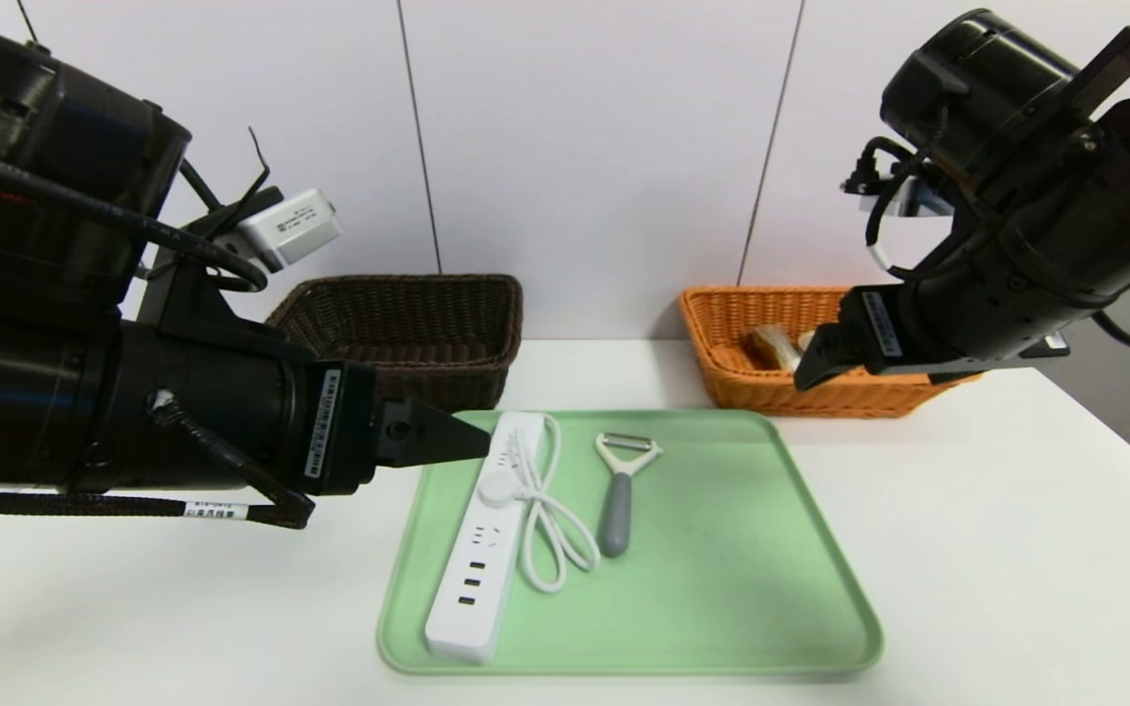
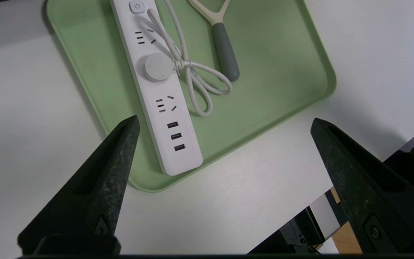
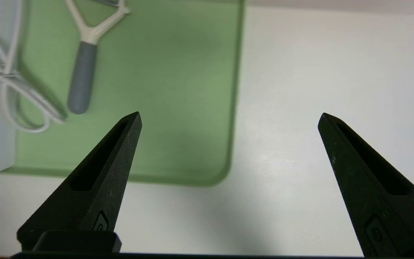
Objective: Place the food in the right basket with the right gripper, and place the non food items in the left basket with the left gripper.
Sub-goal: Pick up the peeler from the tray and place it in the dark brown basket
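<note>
Left gripper (image 2: 225,122) is hovering wide open above the near left corner of the green tray (image 1: 771,628), where the power strip (image 1: 482,544) and peeler (image 1: 618,490) are lying. Right gripper (image 3: 230,115), also spread wide and empty, is hanging over the counter (image 1: 1016,549) near the orange basket (image 1: 732,363) holding food (image 1: 771,343).

Bright even overhead light, soft shadows, right wrist view slightly blurred.
</note>
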You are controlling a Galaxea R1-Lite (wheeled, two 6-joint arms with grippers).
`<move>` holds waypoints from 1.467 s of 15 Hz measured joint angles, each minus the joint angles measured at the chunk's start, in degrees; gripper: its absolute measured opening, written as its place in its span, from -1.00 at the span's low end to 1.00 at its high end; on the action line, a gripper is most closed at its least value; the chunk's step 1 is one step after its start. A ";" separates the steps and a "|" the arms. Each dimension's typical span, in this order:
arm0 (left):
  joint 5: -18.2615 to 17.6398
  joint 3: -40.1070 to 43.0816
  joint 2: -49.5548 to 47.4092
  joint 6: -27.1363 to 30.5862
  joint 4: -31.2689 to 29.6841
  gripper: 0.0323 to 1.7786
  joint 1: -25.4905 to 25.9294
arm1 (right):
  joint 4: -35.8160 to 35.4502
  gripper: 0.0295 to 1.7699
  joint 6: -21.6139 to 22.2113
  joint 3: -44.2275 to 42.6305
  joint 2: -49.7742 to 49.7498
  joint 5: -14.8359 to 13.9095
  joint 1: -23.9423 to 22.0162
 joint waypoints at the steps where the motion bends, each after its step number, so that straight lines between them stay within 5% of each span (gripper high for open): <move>1: -0.01 0.02 -0.09 -0.05 0.00 0.90 -0.01 | -0.07 0.91 -0.88 0.18 -0.59 -0.48 -0.05; 8: 0.41 -0.46 -0.41 -0.13 0.88 0.90 -1.30 | 0.15 0.91 -5.05 4.16 -5.88 2.51 -1.65; 10: 3.35 -1.29 0.50 -1.34 2.54 0.90 -2.73 | 0.17 0.91 -5.07 7.00 -8.41 2.86 -1.71; 14: 9.35 -8.27 5.75 -9.84 8.55 0.90 -8.30 | 0.02 0.91 -4.29 12.74 -13.20 1.45 -1.77; 22: 8.41 -22.98 21.42 -26.54 11.92 0.90 -14.90 | -0.30 0.92 -1.62 17.34 -17.18 1.76 -7.11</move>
